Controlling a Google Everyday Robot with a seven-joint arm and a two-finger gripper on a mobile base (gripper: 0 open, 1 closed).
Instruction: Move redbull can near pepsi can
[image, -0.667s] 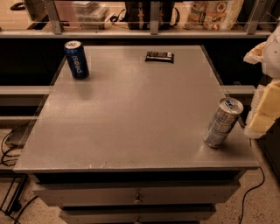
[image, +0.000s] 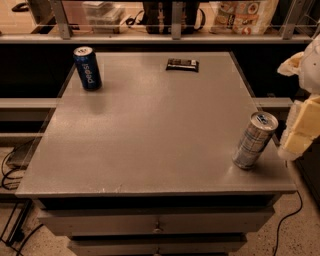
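Observation:
The redbull can (image: 254, 140), slim and silver with bluish-grey checked panels, stands near the front right corner of the grey table (image: 150, 130). The pepsi can (image: 87, 68), dark blue with white lettering, stands at the far left corner. My gripper (image: 300, 127) shows as pale yellowish fingers at the right edge of the view, just right of the redbull can and apart from it. It holds nothing that I can see.
A dark flat snack bar (image: 182, 64) lies at the table's far edge, right of centre. Shelving with bags and boxes (image: 240, 15) runs behind the table. Drawers (image: 157, 225) sit below the table's front edge. Cables lie on the floor at the left.

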